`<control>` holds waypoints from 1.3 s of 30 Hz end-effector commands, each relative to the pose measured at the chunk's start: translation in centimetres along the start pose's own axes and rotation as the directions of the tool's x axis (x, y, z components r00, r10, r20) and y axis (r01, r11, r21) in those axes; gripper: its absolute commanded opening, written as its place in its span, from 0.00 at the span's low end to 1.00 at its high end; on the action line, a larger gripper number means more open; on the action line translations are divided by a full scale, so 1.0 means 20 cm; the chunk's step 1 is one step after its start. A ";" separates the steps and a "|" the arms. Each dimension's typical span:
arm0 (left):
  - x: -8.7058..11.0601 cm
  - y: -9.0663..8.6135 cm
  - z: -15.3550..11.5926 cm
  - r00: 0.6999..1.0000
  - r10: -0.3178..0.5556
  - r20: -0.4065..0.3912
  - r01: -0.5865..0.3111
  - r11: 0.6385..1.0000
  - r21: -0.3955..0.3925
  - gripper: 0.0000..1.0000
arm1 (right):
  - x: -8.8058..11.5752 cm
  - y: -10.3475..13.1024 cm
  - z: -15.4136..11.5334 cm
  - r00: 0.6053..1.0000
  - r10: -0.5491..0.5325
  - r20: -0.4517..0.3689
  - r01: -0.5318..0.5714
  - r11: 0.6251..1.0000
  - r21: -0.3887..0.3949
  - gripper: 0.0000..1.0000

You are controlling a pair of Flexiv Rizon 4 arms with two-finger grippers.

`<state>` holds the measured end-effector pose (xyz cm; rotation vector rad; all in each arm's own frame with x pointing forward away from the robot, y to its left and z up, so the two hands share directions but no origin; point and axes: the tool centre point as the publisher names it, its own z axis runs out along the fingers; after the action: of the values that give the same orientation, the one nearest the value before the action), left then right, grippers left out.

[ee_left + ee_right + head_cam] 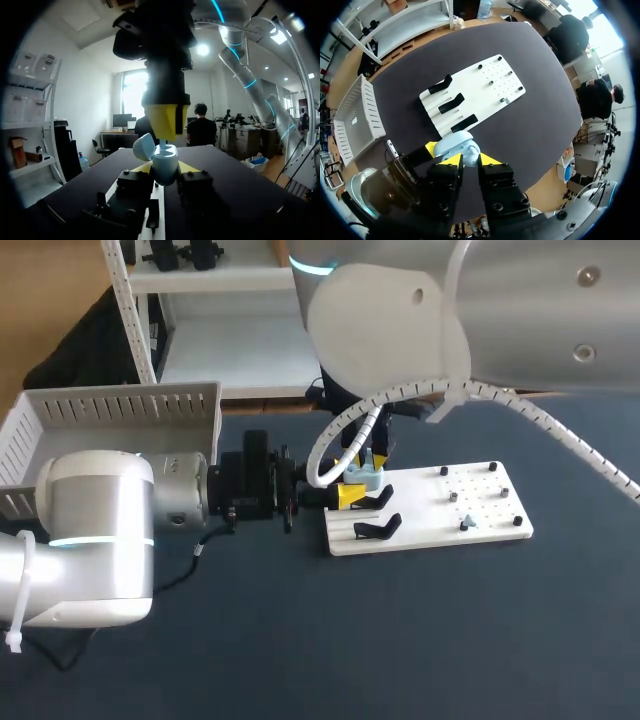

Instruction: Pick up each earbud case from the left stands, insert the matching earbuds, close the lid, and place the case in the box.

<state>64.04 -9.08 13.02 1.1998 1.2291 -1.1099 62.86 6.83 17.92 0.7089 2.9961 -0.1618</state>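
The left claw [165,169] grasps the pale blue case [365,478], its lid open, above the left edge of the white board [480,530]. The right claw [167,136], just over it, pinches a white earbud [162,144].

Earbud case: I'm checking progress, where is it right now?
Head view: the light-blue earbud case sits at the white board's left end, clamped in the left gripper, with the right gripper directly above.
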 end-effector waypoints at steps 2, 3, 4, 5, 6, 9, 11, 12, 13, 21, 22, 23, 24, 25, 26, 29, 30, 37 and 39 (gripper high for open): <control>0.00 0.00 0.00 1.000 0.002 0.004 -0.002 1.000 -0.004 0.00 | 0.00 0.01 0.01 1.000 0.006 -0.004 -0.006 1.000 0.015 0.00; 0.00 0.00 0.00 1.000 0.002 0.004 -0.002 1.000 -0.004 0.00 | 0.00 0.01 0.02 1.000 0.008 -0.006 -0.008 1.000 0.018 0.00; 0.00 0.00 0.00 1.000 0.002 0.004 -0.002 1.000 -0.004 0.00 | 0.00 0.01 0.02 1.000 0.008 -0.008 -0.008 1.000 0.019 0.00; 0.00 0.00 0.00 1.000 0.002 0.004 -0.002 1.000 -0.004 0.00 | 0.00 0.01 0.03 1.000 0.008 -0.009 -0.008 1.000 0.019 0.07; 0.00 0.00 0.00 1.000 0.002 0.004 -0.002 1.000 -0.004 0.00 | 0.00 0.01 0.03 1.000 0.009 -0.009 -0.008 1.000 0.020 0.25; 0.00 0.00 0.00 1.000 0.002 0.004 -0.002 1.000 -0.004 0.00 | 0.01 0.00 0.00 1.000 0.018 -0.004 -0.018 1.000 0.004 0.42; 0.00 0.00 0.00 1.000 0.002 0.004 -0.002 1.000 -0.004 0.00 | 0.05 -0.02 -0.06 1.000 0.025 0.005 -0.025 0.999 -0.026 0.64; 0.00 0.00 0.00 1.000 0.002 0.004 -0.002 1.000 -0.004 0.00 | 0.07 -0.03 -0.11 0.999 0.027 0.018 -0.026 0.998 -0.059 0.71; 0.00 0.00 0.00 1.000 0.002 0.004 -0.002 1.000 -0.004 0.00 | 0.09 -0.06 -0.15 0.999 0.031 0.027 -0.028 0.996 -0.084 0.66; 0.00 0.00 0.00 1.000 0.002 0.004 -0.002 1.000 -0.004 0.00 | -0.01 -0.30 -0.18 0.998 0.043 0.042 -0.031 0.971 -0.239 0.35; 0.00 0.00 0.00 1.000 0.002 0.004 -0.002 1.000 -0.004 0.00 | -0.03 -0.34 -0.16 0.998 0.054 0.025 -0.045 0.962 -0.268 0.36; 0.00 0.00 0.00 1.000 0.002 0.004 -0.002 1.000 -0.004 0.00 | -0.05 -0.36 -0.15 0.999 0.051 0.018 -0.044 0.957 -0.286 0.36; 0.00 0.00 0.00 1.000 0.002 0.004 -0.002 1.000 -0.004 0.00 | -0.07 -0.39 -0.13 0.999 0.029 0.025 -0.020 0.954 -0.298 0.37; 0.00 0.00 0.00 1.000 0.002 0.004 -0.002 1.000 -0.004 0.00 | -0.09 -0.41 -0.12 1.000 0.011 0.023 -0.004 0.949 -0.316 0.38; 0.00 0.00 0.00 1.000 0.002 0.004 -0.002 1.000 -0.004 0.00 | -0.10 -0.44 -0.11 1.000 -0.009 0.001 0.009 0.934 -0.358 0.40; 0.00 0.00 0.00 1.000 0.002 0.004 -0.002 1.000 -0.004 0.00 | -0.15 -0.49 -0.08 0.998 -0.060 0.014 0.060 0.916 -0.397 0.44; 0.00 0.00 0.00 1.000 0.002 0.004 -0.002 1.000 -0.004 0.00 | -0.16 -0.50 -0.07 0.998 -0.067 0.013 0.066 0.911 -0.406 0.44; 0.00 0.00 0.00 1.000 0.002 0.004 -0.002 1.000 -0.004 0.00 | -0.19 -0.57 0.05 0.994 -0.104 0.025 0.105 0.898 -0.428 0.42; 0.00 0.00 0.00 1.000 0.002 0.004 -0.002 1.000 -0.004 0.00 | -0.20 -0.59 0.11 0.994 -0.106 0.026 0.108 0.904 -0.413 0.42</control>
<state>64.04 -9.09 13.03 1.1998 1.2290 -1.1099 61.86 -4.26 18.55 0.5136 2.9871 0.1941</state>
